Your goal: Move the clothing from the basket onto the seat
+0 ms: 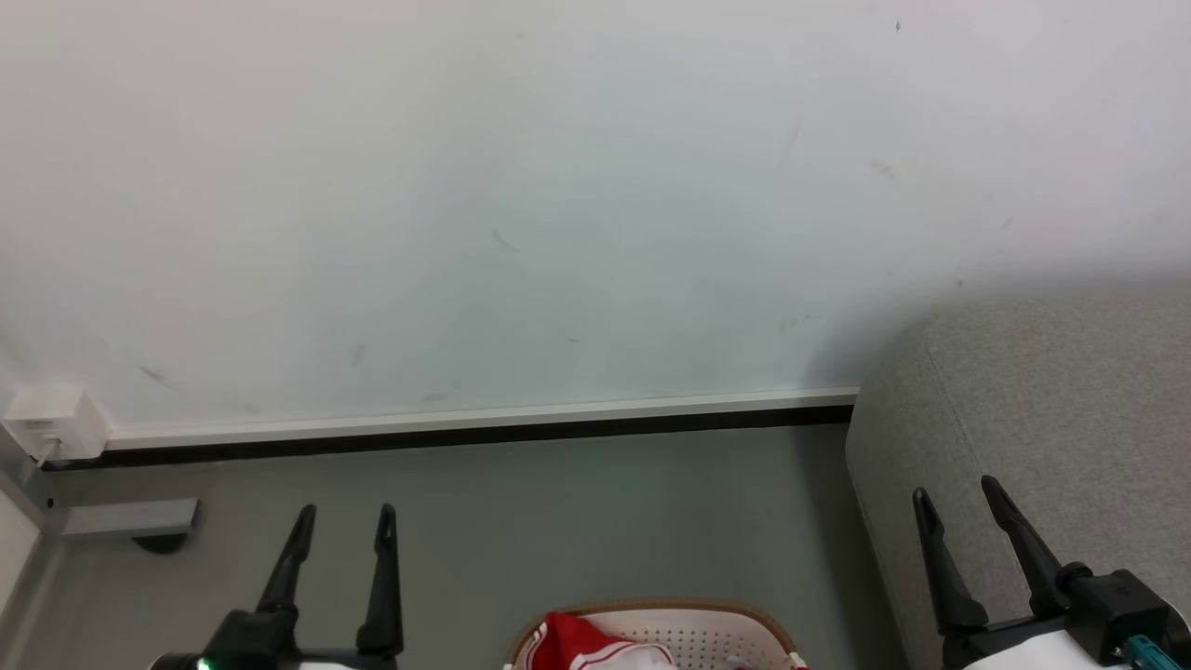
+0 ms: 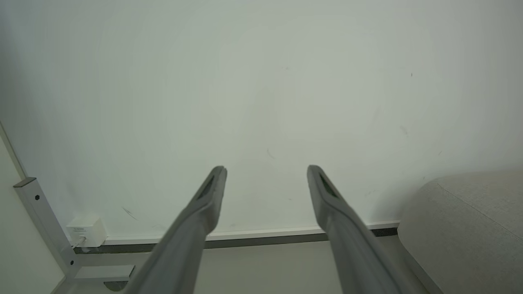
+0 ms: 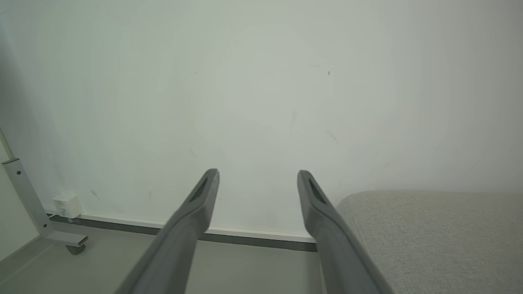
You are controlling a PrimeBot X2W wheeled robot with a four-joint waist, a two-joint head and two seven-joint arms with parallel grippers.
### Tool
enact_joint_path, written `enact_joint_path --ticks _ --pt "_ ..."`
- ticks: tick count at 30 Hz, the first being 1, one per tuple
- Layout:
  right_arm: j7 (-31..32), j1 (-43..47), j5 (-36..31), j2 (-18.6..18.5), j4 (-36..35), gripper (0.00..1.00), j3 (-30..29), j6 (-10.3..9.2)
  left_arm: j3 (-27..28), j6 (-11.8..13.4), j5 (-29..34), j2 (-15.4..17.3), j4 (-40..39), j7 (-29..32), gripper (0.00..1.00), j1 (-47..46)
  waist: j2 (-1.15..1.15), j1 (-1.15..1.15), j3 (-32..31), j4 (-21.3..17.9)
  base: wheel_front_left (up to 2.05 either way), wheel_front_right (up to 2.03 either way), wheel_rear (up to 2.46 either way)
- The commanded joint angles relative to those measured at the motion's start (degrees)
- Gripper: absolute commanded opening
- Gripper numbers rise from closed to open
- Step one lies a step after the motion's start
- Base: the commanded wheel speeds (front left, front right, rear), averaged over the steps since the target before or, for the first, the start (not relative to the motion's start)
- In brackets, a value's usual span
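Note:
At the bottom middle of the head view, red clothing (image 1: pixel 575 644) with white stripes lies in the white perforated basket (image 1: pixel 716 635), whose tan rim shows. The light grey seat (image 1: pixel 1051 409) rises at the right, also as a grey seat (image 2: pixel 470 228) in the left wrist view and a grey seat (image 3: pixel 433 237) in the right wrist view. My left gripper (image 1: pixel 344 510) stands open at the lower left, left of the basket, holding nothing. My right gripper (image 1: pixel 958 486) is open in front of the seat's corner. Left gripper (image 2: pixel 265 168) and right gripper (image 3: pixel 257 171) both face the wall.
A white wall with a baseboard (image 1: pixel 484 423) runs behind the grey-green floor (image 1: pixel 558 521). A small white box (image 1: pixel 54 421) sits at the wall's foot on the left, beside a grey metal frame leg (image 1: pixel 130 517).

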Motion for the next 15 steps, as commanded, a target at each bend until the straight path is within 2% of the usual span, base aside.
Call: enact_joint_path --ticks 1,15 --pt "-0.17 -0.08 -0.36 -0.23 0.14 1.0 -0.04 -0.12 0.11 0.28 0.73 0.39 -0.04 -0.04 1.0 0.21 0.0 0.0 -0.02 0.01 0.0 0.0 0.0" --pt "-0.17 -0.35 0.31 -0.6 -0.14 1.0 0.24 -0.12 -0.02 -0.01 -0.09 0.36 -0.55 -0.04 1.0 0.19 0.0 0.0 -0.09 -0.1 0.0 0.0 0.0"
